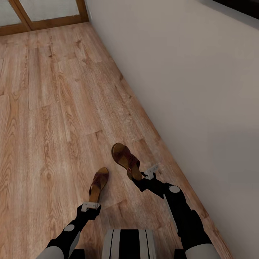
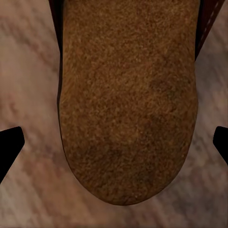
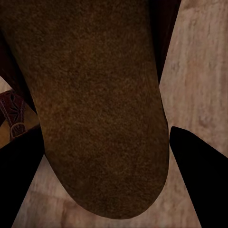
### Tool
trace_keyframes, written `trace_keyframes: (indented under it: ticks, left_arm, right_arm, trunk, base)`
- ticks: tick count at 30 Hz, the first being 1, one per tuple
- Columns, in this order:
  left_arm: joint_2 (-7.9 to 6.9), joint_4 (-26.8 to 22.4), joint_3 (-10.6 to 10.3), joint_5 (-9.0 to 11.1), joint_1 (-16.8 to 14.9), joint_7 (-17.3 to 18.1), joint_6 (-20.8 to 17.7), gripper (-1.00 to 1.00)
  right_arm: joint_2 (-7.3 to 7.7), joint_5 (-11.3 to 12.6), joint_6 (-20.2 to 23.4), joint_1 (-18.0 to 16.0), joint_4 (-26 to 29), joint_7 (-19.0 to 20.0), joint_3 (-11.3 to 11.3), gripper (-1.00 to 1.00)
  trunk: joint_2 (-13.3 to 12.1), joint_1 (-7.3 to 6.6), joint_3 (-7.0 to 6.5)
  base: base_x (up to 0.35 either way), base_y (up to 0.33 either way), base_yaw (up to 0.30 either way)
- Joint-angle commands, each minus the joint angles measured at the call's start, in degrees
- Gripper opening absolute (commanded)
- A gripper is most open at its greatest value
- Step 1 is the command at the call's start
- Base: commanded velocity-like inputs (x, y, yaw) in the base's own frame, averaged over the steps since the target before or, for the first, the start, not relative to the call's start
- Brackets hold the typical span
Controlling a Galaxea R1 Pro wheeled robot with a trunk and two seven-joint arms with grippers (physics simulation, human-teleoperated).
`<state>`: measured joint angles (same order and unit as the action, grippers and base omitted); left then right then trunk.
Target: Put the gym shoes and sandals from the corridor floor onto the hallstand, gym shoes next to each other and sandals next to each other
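Two dark brown sandals sit low in the head view, each with an arm at its heel end. The left sandal [image 1: 98,184], at lower centre-left, has woven leather straps and a tan sole edge; the left gripper [image 1: 90,206] has its jaws open around its heel. The right sandal [image 1: 125,160], just right of centre, is tilted with its rounded toe up and left, and the right gripper [image 1: 148,175] clamps its heel.

In the wrist views each sole is a grainy, suede-like brown slab with a rounded end (left one [image 2: 128,95] lighter, right one [image 3: 99,104] darker), with the black fingers [image 3: 199,175] at either side.

The corridor floor [image 1: 54,108] is light wood-grain plank, bare and open toward the upper left. A plain pale wall [image 1: 187,90] runs diagonally along the right, its foot close beside the right arm. A wood-framed door [image 1: 43,14] closes off the top left.
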<state>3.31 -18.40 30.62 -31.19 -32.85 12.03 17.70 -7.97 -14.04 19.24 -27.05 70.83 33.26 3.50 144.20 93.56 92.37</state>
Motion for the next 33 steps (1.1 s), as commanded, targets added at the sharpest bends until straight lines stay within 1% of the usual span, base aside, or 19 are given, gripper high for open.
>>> trace_keyframes:
  ticks: [1, 16, 17, 33]
  left_arm:
    - [0.04, -0.05, 0.49, -0.37, -0.02, 0.36, 0.12, 1.0]
    - [0.02, -0.05, 0.49, -0.37, -0.02, 0.36, 0.13, 1.0]
    - [0.0, -0.05, 0.49, -0.37, -0.02, 0.36, 0.14, -1.0]
    - [-0.23, -0.05, 0.49, -0.36, -0.02, 0.36, 0.07, -1.0]
  right_arm:
    - [-0.03, -0.37, 0.26, -0.02, 0.09, 0.4, -0.07, -1.0]
    - [-0.03, -0.37, 0.26, 0.0, 0.01, 0.4, -0.07, -1.0]
    - [-0.03, -0.37, 0.26, -0.01, 0.01, 0.4, -0.07, -1.0]
    - [-0.03, -0.37, 0.27, -0.02, -0.11, 0.4, -0.01, -1.0]
  trunk:
    - [0.01, -0.01, 0.03]
    - [0.01, -0.01, 0.03]
    - [0.01, -0.01, 0.03]
    - [0.01, -0.01, 0.03]
  base:
    - [0.0, 0.0, 0.0]
    - [0.033, 0.0, 0.0]
    - [0.002, 0.0, 0.0]
    - [0.0, 0.0, 0.0]
